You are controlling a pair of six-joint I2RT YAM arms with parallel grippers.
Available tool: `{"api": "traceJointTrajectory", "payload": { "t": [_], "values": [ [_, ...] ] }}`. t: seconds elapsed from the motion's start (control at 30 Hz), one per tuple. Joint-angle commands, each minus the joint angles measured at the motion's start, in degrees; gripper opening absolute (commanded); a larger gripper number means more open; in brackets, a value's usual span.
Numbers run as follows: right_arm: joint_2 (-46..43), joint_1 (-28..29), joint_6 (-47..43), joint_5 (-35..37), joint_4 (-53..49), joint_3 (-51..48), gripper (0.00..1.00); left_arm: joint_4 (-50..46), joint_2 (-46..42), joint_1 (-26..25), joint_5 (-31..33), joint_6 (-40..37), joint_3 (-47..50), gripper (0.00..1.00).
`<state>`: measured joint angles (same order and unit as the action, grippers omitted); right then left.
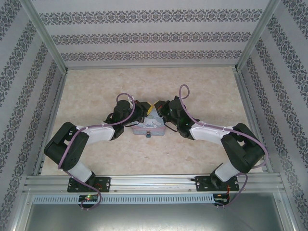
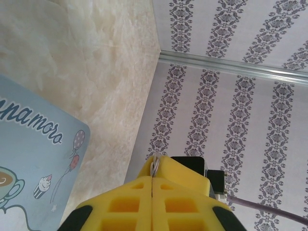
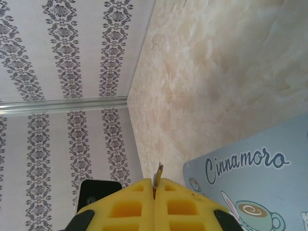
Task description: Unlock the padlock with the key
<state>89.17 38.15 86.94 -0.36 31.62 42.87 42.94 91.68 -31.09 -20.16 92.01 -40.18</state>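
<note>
Marbled table (image 1: pixel 96 96) bears tin (image 1: pixel 149 128); left claw (image 2: pixel 153 176) pinches silvery wire (image 2: pixel 155 162), right claw (image 3: pixel 155 186) brassy sliver (image 3: pixel 158 172).

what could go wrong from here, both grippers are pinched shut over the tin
1. The right gripper holds a brassy sliver, probably the key, right at its fingertips; it could twist or slip out.
2. The left gripper nips a thin metal loop just as barely.
3. Both arms crowd above the tin; they may collide.

You have bare worktop (image 1: pixel 144 82) beyond the tin (image 1: pixel 150 130) and wide to either side. Over the tin, the left claw (image 2: pixel 153 171) and right claw (image 3: pixel 155 185) crowd almost tip to tip. Walls (image 1: pixel 144 36) close three sides.
</note>
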Motion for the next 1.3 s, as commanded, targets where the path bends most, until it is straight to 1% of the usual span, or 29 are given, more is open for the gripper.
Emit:
{"api": "traceJointTrajectory", "payload": {
  "t": [0.0, 0.07, 0.13, 0.17, 0.23, 0.27, 0.3, 0.37, 0.5, 0.63, 0.77, 0.87, 0.97, 1.1, 1.27],
  "values": [
    [0.8, 1.1, 0.3, 0.5, 1.7, 0.3, 0.0, 3.2, 0.6, -0.9, 0.5, 0.0, -1.5, 0.04],
    [0.9, 1.1, 0.3, 0.4, 1.7, 0.5, 0.0, 3.2, 0.6, -1.0, 0.6, 0.0, -1.5, 0.0],
    [0.9, 1.0, 0.0, 0.4, 1.8, 0.5, 0.0, 3.0, 0.6, -1.0, 0.6, -0.1, -1.6, 0.0],
    [0.8, 0.8, -0.1, 0.3, 1.8, 0.5, 0.06, 2.9, 0.6, -1.0, 0.4, -0.2, -1.6, 0.0],
    [-0.2, -0.3, -0.5, 0.1, 1.7, -0.2, 0.34, 2.4, 0.4, -1.0, 0.1, -0.7, -1.7, 0.0],
    [-1.2, -1.3, -1.1, 0.0, 1.2, -0.8, 0.47, 1.2, 0.2, -1.0, -0.2, -1.4, -2.0, 0.0],
    [-2.5, -2.4, -1.8, -0.3, 0.2, -1.6, 0.51, -0.7, -0.3, -0.9, -0.7, -2.6, -2.4, 0.0],
    [-5.4, -5.0, -4.0, -1.3, -1.7, -3.1, 0.53, -4.1, -1.3, -0.5, -1.5, -5.5, -3.2, 0.0],
    [-10.9, -11.0, -8.8, -6.1, -6.4, -5.3, 0.53, -12.9, -3.2, 0.9, -4.6, -12.7, -6.1, 0.0],
    [-14.4, -17.0, -13.8, -12.8, -9.1, -6.6, 0.55, -21.4, -4.4, 2.9, -9.4, -22.0, -10.2, 0.0],
    [-13.9, -21.6, -20.0, -22.7, -7.6, -5.6, 0.55, -31.1, -4.9, 4.8, -13.9, -33.5, -16.0, 0.0],
    [-12.2, -23.3, -24.2, -29.8, -6.4, -3.6, 0.55, -37.5, -4.5, 5.5, -16.7, -40.8, -20.4, 0.0],
    [-9.7, -23.5, -25.5, -36.1, -3.3, -1.2, 0.54, -40.5, -3.6, 6.0, -19.0, -45.3, -23.3, 0.0],
    [-6.0, -23.0, -26.1, -43.2, -0.2, 2.9, 0.53, -40.5, -1.8, 6.8, -22.8, -47.4, -25.8, 0.0],
    [-3.6, -22.4, -26.5, -47.5, 2.9, 5.7, 0.5, -40.5, 0.4, 7.2, -25.9, -48.6, -28.0, 0.0]
  ]
}}
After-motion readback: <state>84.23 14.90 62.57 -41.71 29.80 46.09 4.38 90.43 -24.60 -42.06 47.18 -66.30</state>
